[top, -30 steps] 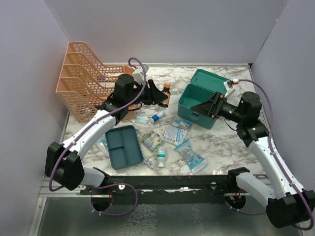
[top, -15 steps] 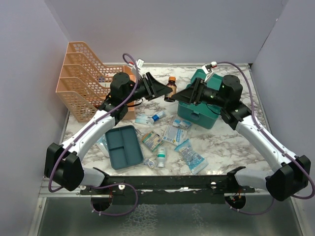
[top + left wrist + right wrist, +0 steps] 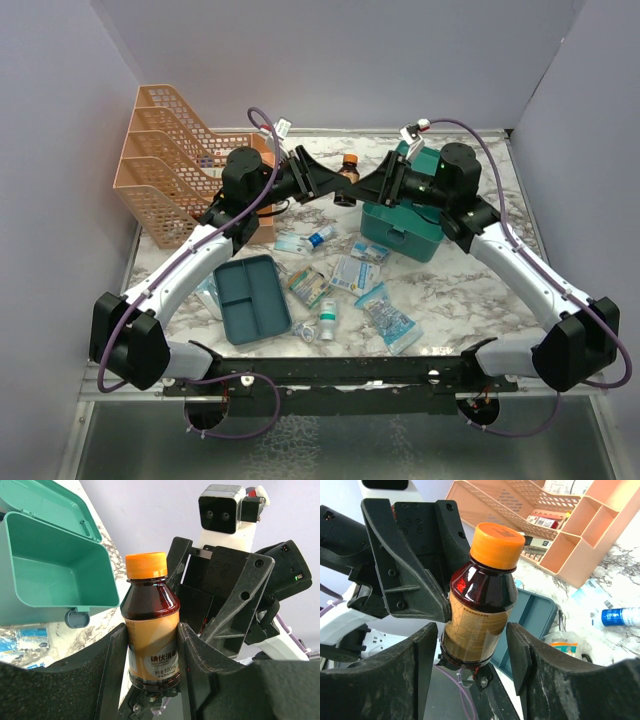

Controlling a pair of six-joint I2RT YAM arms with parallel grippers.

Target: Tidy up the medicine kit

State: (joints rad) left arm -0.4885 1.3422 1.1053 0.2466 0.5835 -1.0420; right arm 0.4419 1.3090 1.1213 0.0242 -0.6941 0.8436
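A brown bottle (image 3: pixel 348 176) with an orange cap hangs in mid-air above the back of the table. My left gripper (image 3: pixel 150 636) is shut on its labelled body (image 3: pixel 151 630), both pads pressed to its sides. My right gripper (image 3: pixel 470 642) faces it from the other side. Its fingers (image 3: pixel 522 650) straddle the same bottle (image 3: pixel 480 605), with a gap left on each side, so it stands open. The medicine kit (image 3: pixel 398 228), a teal box with its lid up, sits just below the right arm. Its inside (image 3: pixel 47 575) holds nothing that I can see.
An orange mesh rack (image 3: pixel 165 170) stands at the back left. A flat teal divided tray (image 3: pixel 252 298) lies in front of the left arm. Several packets and small vials (image 3: pixel 352 270) are scattered on the marble between the tray and the kit. Grey walls close in both sides.
My left gripper lifted the bottle up toward the centre. My right arm swung left from over the kit to meet it, and its jaws have narrowed around the bottle.
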